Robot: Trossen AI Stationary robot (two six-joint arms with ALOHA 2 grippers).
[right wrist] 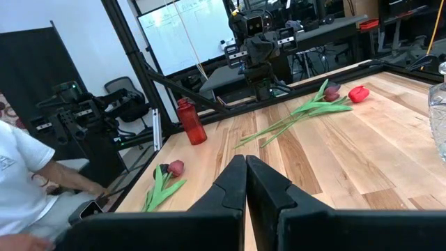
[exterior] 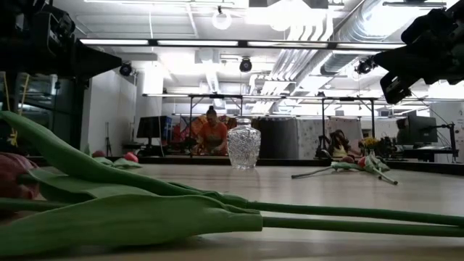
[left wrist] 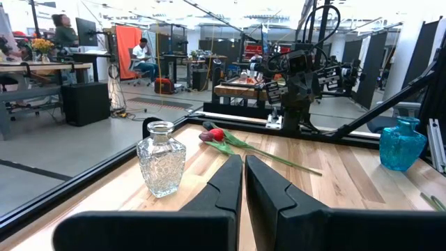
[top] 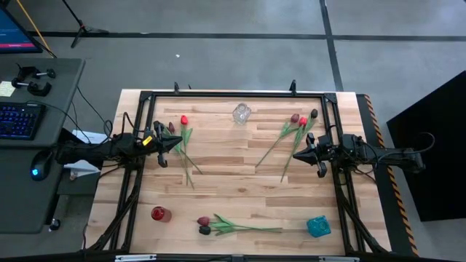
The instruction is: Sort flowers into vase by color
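arms: two, dark/black, jointed, one from each side of the table
left arm (top: 109,149): black links, yellow tag near the wrist, black cable trailing off the table edge
right arm (top: 378,154): black links, black cable looping at the outer end
left gripper (left wrist: 243,183): two matte black wedge fingers, flat inner faces
right gripper (right wrist: 245,183): same black tapered fingers, smooth, no markings visible
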